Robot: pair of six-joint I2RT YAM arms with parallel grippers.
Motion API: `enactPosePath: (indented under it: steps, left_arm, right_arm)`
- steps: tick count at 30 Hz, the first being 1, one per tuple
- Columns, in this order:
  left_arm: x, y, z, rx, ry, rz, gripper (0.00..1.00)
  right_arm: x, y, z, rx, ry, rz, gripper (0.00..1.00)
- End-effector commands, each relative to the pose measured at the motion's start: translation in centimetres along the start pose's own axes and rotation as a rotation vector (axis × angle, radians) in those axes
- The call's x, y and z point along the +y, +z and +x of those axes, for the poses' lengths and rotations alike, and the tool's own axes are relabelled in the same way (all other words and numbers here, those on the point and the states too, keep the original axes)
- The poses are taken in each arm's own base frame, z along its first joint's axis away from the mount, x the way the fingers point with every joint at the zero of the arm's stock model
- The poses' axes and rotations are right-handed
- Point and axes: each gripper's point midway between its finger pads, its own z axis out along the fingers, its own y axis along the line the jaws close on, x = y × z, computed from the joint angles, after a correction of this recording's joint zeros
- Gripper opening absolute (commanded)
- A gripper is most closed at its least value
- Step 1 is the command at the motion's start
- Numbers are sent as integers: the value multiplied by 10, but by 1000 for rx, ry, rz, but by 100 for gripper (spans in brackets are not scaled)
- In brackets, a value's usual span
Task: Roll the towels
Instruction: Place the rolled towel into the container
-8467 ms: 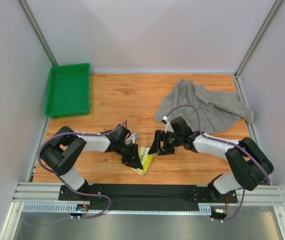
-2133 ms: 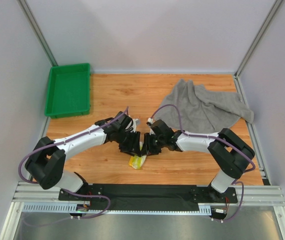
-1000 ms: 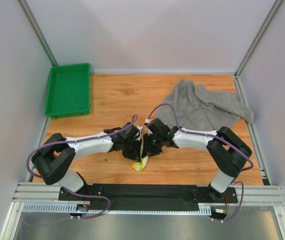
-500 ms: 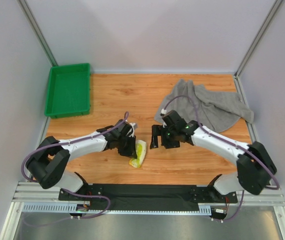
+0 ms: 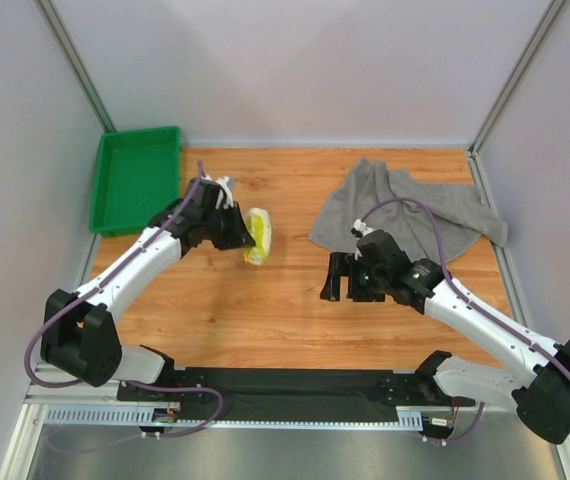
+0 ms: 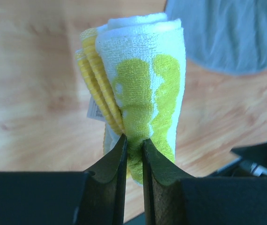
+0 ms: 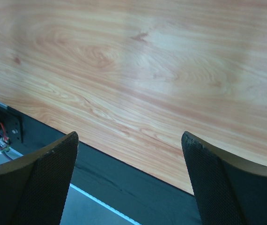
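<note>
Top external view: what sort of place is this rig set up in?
Probably a lab test cell: plain grey panel walls on aluminium posts enclose a wooden table, a black mounting plate runs along its near edge, and a green tray sits at the far left.

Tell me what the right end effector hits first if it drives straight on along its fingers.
Probably the bare wooden tabletop: the open right end effector tilts down at it, nothing between. The black strip at the table's near edge lies close to that line, so the exact spot is unclear.
</note>
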Motion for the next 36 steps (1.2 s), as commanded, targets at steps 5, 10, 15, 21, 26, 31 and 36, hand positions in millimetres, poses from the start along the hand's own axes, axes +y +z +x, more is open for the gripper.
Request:
enactPosePath:
  steps: [5, 10, 15, 21, 26, 31, 36]
  left_arm:
    - [24, -56, -134, -327, -158, 4, 0]
    - [55, -74, -213, -556, -318, 13, 0]
    - [118, -80, -278, -807, -529, 3, 0]
    - [188, -80, -324, -1081, -702, -86, 0]
    - [243, -43, -347, -1180, -795, -107, 0]
    - [294, 15, -354, -1211, -934, -23, 0]
    - [320, 41, -377, -1231, -939, -72, 0]
  right_arm:
    - [2, -9, 8, -3, 2, -40, 92]
    - [3, -8, 15, 10, -6, -71, 92]
    - [0, 2, 27, 48, 1, -85, 92]
    - [0, 14, 33, 92, -6, -94, 92]
    - [-4, 27, 40, 131, -24, -91, 92]
    - [-9, 48, 53, 208, -21, -79, 92]
    - [-11, 63, 60, 257, -9, -75, 91]
